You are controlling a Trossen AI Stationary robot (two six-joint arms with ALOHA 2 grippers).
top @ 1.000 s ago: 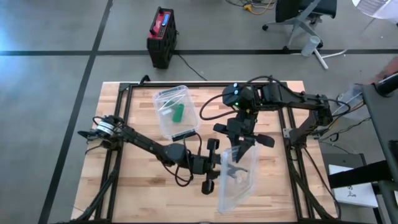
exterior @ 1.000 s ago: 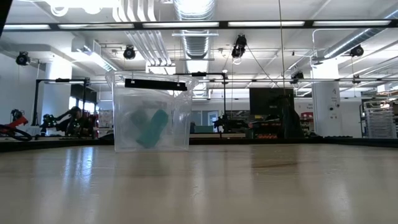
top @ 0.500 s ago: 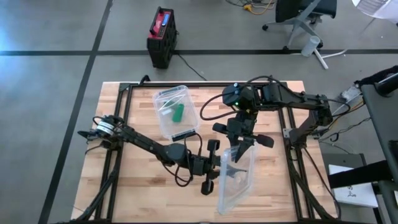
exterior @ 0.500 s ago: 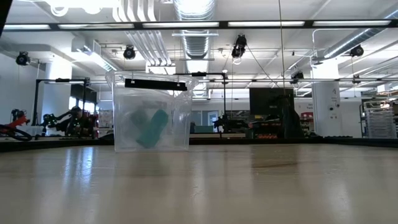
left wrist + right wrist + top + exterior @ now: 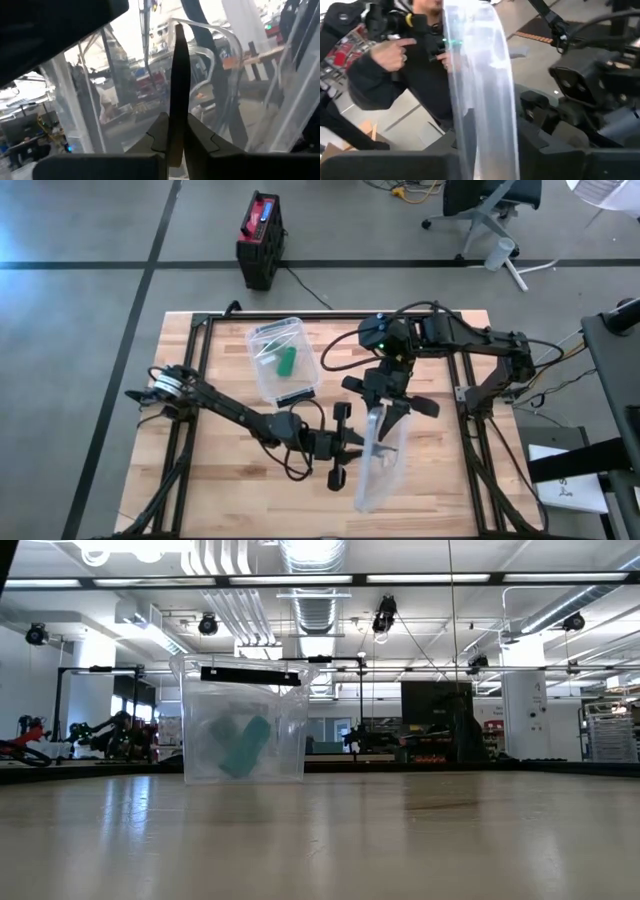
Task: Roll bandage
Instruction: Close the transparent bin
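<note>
Green bandage roll [image 5: 285, 361] sits inside the clear box [image 5: 262, 340] w/ something pale beside it, toward the tabletop's [image 5: 225, 470] back edge, a bit left of centre; low view shows it leaning in the box, nothing touching it. So the bandage itself isn't in play yet, as I read it. Work is at a clear, flat lid [image 5: 378, 470], near the front edge around centre, held up off the wood by both arms. Right gripper [image 5: 386, 412] comes down on its back end, fingers narrow w/ the clear lid rising between them in the right wrist view. Left gripper [image 5: 345, 448] reaches in from the lid's left side, fingers [image 5: 159, 132] pinched close on a thin clear edge per the left wrist view. Two grips prob. because the lid is being handed from the right gripper to the left. Vs. half a sec ago: lid looks much narrower from above, i.e. tipped further onto its edge, & the left gripper has shifted slightly w/ it; box & roll unchanged
</note>
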